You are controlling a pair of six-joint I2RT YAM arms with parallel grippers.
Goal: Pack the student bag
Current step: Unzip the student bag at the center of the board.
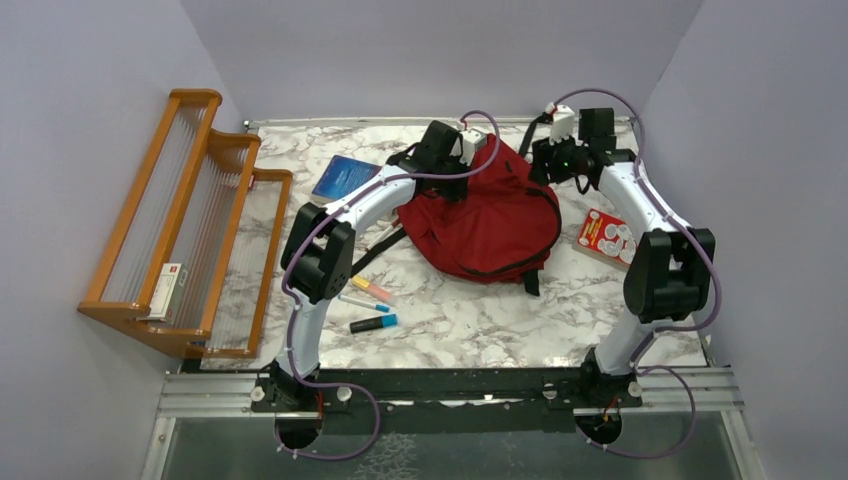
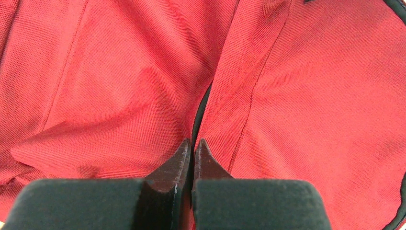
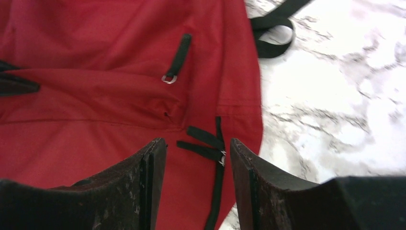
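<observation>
The big red fabric backpack (image 1: 490, 225) lies far-centre on the white marbled table (image 1: 470, 325), the left gripper (image 2: 193, 143) shut at its zip seam (image 2: 203, 103); the right gripper (image 3: 198, 143), jaws parted, should straddle the black strap tab (image 3: 206, 138) squarely before closing.

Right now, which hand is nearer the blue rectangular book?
Left. The left hand is over the red fabric backpack, just right of the blue rectangular book; the right hand is at the backpack's opposite edge, farther off.

A lab robot cell: plain walls (image 1: 430, 50) enclosing a marble-patterned table (image 1: 480, 320).
</observation>
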